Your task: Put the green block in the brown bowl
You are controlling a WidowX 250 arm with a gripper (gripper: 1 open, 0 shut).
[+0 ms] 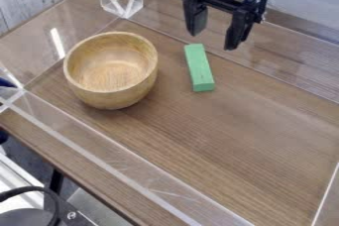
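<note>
The green block [199,66] lies flat on the wooden table, its long side running front to back, just right of the brown bowl [111,68]. The bowl stands upright and holds nothing. My gripper [216,34] hangs above the table behind and slightly right of the block, fingers pointing down. Its jaws are open with nothing between them, and the fingertips are clear of the block's far end.
A low clear acrylic wall [79,146] borders the table [252,141] along its front and left edges. A clear plastic stand [121,0] sits at the back left. Wooden slats run behind the table at the far left.
</note>
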